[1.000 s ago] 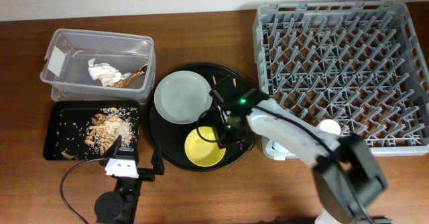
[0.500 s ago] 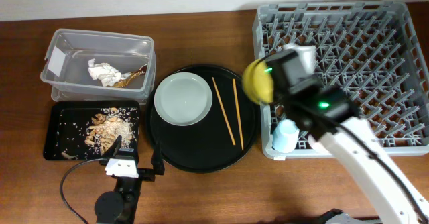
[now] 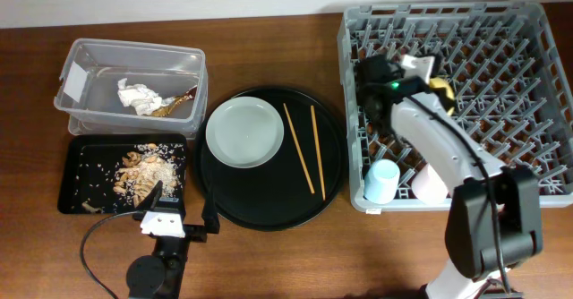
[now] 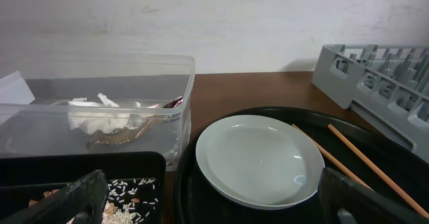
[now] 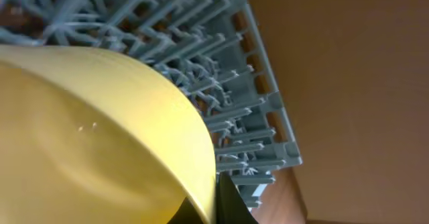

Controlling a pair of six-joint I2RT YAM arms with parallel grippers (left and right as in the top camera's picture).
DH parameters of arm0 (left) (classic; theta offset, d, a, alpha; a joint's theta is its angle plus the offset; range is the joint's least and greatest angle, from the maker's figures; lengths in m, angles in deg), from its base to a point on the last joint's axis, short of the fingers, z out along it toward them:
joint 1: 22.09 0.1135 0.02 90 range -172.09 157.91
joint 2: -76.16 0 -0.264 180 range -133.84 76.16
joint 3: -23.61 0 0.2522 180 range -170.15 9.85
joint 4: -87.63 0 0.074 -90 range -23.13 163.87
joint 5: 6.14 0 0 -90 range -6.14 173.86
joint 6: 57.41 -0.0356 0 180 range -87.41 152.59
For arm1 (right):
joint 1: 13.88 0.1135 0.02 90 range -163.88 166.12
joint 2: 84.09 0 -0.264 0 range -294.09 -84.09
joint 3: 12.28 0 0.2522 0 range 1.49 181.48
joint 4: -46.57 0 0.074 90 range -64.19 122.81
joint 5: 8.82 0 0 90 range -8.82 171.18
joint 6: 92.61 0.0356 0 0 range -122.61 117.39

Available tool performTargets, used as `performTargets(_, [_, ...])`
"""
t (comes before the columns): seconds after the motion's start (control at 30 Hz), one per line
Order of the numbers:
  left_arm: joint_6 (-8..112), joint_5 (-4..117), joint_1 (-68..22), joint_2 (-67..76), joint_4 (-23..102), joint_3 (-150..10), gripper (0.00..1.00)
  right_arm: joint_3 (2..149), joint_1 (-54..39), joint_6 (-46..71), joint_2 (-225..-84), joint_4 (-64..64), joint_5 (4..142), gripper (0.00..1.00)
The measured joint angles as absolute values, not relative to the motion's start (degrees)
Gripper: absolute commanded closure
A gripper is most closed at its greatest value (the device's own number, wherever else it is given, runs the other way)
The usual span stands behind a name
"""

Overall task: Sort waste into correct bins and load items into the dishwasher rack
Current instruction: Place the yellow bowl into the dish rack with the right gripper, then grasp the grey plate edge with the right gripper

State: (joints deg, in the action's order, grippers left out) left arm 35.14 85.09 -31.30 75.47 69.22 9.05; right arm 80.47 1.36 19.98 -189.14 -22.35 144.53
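Observation:
My right gripper (image 3: 428,75) is shut on the rim of the yellow bowl (image 3: 440,86) and holds it tilted over the grey dishwasher rack (image 3: 501,30). In the right wrist view the bowl (image 5: 87,137) fills the lower left of the frame, with a dark finger (image 5: 228,200) against its edge. A light blue cup (image 3: 382,181) and a pink cup (image 3: 430,183) stand in the rack's near row. The grey-green plate (image 3: 243,131) and two chopsticks (image 3: 300,147) lie on the round black tray (image 3: 269,211). My left gripper (image 4: 214,210) is open just short of the plate (image 4: 261,158).
The clear tub (image 3: 89,62) at the back left holds a white tissue (image 3: 139,95) and a brown wrapper (image 3: 176,104). In front of it the flat black tray (image 3: 76,178) carries food scraps and rice (image 3: 148,169). The left arm's base (image 3: 157,263) sits at the table's front edge.
The right gripper shut on the yellow bowl on the round tray and carried it up and right over the rack. The left arm has not moved.

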Motion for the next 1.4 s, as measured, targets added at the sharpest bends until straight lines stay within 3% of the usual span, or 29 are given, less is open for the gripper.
performTargets(0.2, [35.14,85.11,-31.3,75.47,69.25,9.05,0.01,80.49,5.78,20.96,-189.43,-28.45,146.39,0.96])
performTargets(0.23, [35.14,85.09,-31.3,75.47,69.22,9.05,0.01,80.6,5.85,21.1,-189.43,-29.24,146.28,0.64])
performTargets(0.27, [35.14,85.11,-31.3,75.47,69.22,9.05,0.01,81.1,6.0,21.38,-189.36,-31.09,145.49,0.53])
performTargets(0.37, [35.14,85.09,-31.3,75.47,69.25,9.05,0.01,81.51,7.44,23.48,-188.99,-35.88,133.14,0.41])
performTargets(0.5, [35.14,85.09,-31.3,75.47,69.22,9.05,0.01,86.52,10.02,22.52,-183.86,-36.95,123.55,0.39])
performTargets(0.67, [35.14,85.09,-31.3,75.5,69.25,9.05,0.01,92.38,21.19,15.94,-181.17,-26.92,87.87,0.39])
performTargets(0.77, [35.14,85.09,-31.3,75.5,69.25,9.05,0.01,90.21,28.49,16.11,-187.92,-15.88,80.09,0.39])
performTargets(0.87, [35.14,85.09,-31.3,75.47,69.27,9.05,0.01,89.65,28.62,20.85,-196.07,-8.6,78.26,0.35])
performTargets(0.9, [35.14,85.09,-31.3,75.5,69.25,9.05,0.01,89.54,27.37,23.98,-199.51,-7.25,77.6,0.36])
performTargets(1.03, [35.14,85.09,-31.3,75.47,69.22,9.05,0.01,89.32,23.33,33.34,-204.77,-6.88,74.91,0.67])
performTargets(1.2, [35.14,85.09,-31.3,75.47,69.25,9.05,0.01,88.95,22.96,36.26,-205.34,-9.11,73.45,0.71])
performTargets(1.27, [35.14,85.09,-31.3,75.47,69.22,9.05,0.01,86.43,22.96,36.46,-205.32,-6.88,73.08,0.93])
performTargets(1.4, [35.14,85.09,-31.3,75.5,69.25,9.05,0.01,85.38,22.68,36.99,-204.55,-6.9,72.33,0.96])
